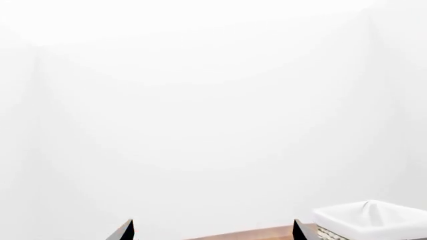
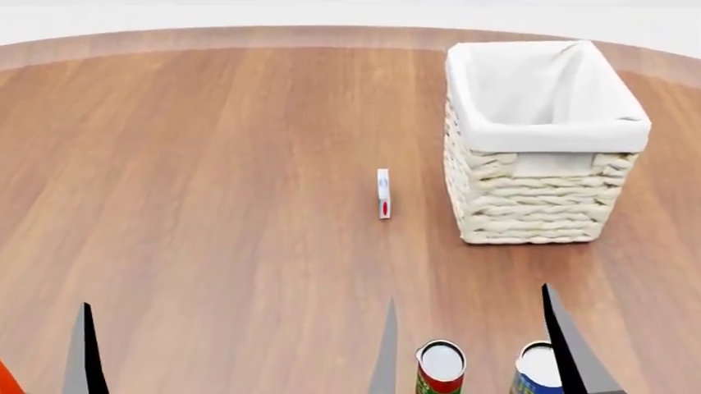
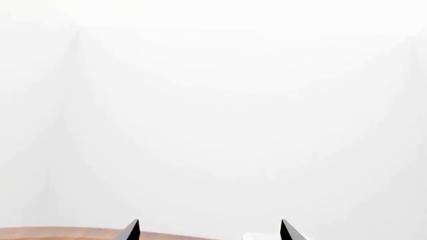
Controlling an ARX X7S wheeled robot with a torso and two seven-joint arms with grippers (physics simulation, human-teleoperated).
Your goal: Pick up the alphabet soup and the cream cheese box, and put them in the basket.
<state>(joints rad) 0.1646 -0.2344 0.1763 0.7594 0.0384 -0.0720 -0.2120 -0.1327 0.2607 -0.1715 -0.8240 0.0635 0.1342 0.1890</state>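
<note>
A round, brown wooden table (image 2: 197,164) fills the head view, its far edge curving along the top of the frame against a plain white background.

At the lower left of that view only one dark fingertip of the left gripper (image 1: 213,231) shows; in its wrist view both tips stand wide apart with nothing between them. At the centre stands the cream cheese box (image 2: 383,194), a small thin white carton with a blue mark and a red oval, on edge and alone. At the bottom, right of centre, the right gripper (image 2: 471,349) has its two tips spread wide, empty, framing a red-and-green can (image 2: 441,369). The alphabet soup (image 2: 537,371), a small blue-labelled can with a silvery top, sits just beside the right-hand tip. At the upper right stands the tall cream woven wicker basket (image 2: 526,201) with white cloth lining.

Nothing appears grasped yet, so the task looks to be at its first reach. The right gripper would likely need to shift rightward onto the soup, away from the red-and-green can.

Open wood surrounds the box; the cans lie close together near the frame's bottom edge, so room there is tight.
</note>
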